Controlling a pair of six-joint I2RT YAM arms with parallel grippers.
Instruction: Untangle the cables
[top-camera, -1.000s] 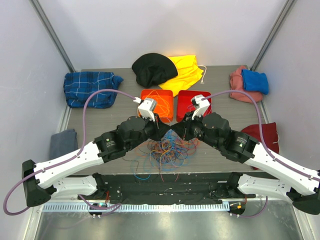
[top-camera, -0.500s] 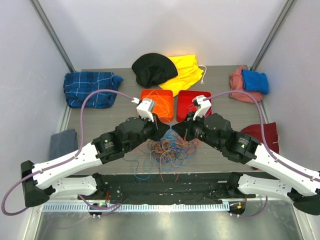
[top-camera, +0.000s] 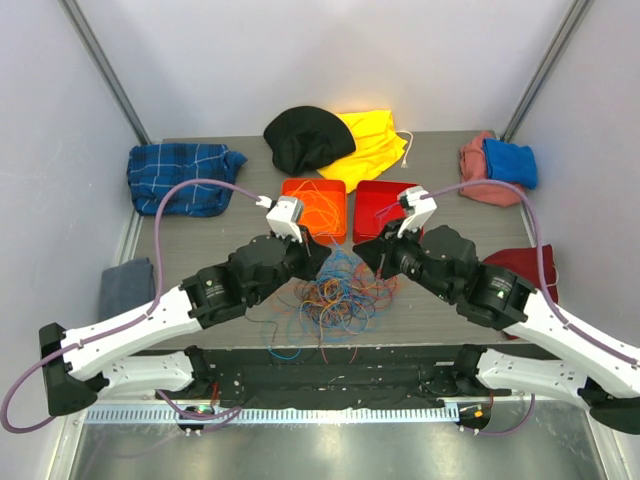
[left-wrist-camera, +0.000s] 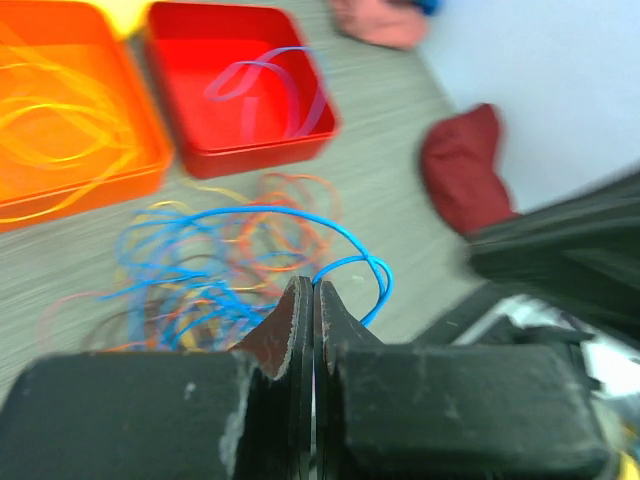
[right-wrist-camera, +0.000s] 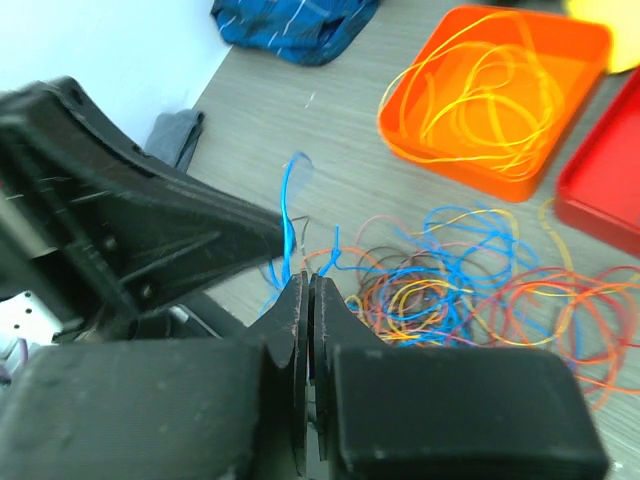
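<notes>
A tangle of blue, orange, yellow and brown cables (top-camera: 335, 295) lies on the table between my two arms. My left gripper (left-wrist-camera: 313, 285) is shut on a blue cable (left-wrist-camera: 350, 265) that loops up from the pile. My right gripper (right-wrist-camera: 305, 280) is shut and empty near that cable. In the top view both grippers (top-camera: 330, 262) (top-camera: 368, 258) hover just above the far side of the pile, a small gap apart, with blue cable (top-camera: 345, 262) raised between them.
An orange tray (top-camera: 318, 207) holding yellow cables and a red tray (top-camera: 385, 208) holding a pale cable stand just behind the pile. Cloths lie around the table: blue plaid (top-camera: 180, 175), black (top-camera: 305, 135), yellow (top-camera: 370, 140), pink and blue (top-camera: 500, 165), dark red (top-camera: 520, 265), grey (top-camera: 125, 285).
Both grippers have drawn apart, left one leftward and right one rightward, and blue cable now shows lifted between them above the pile.
</notes>
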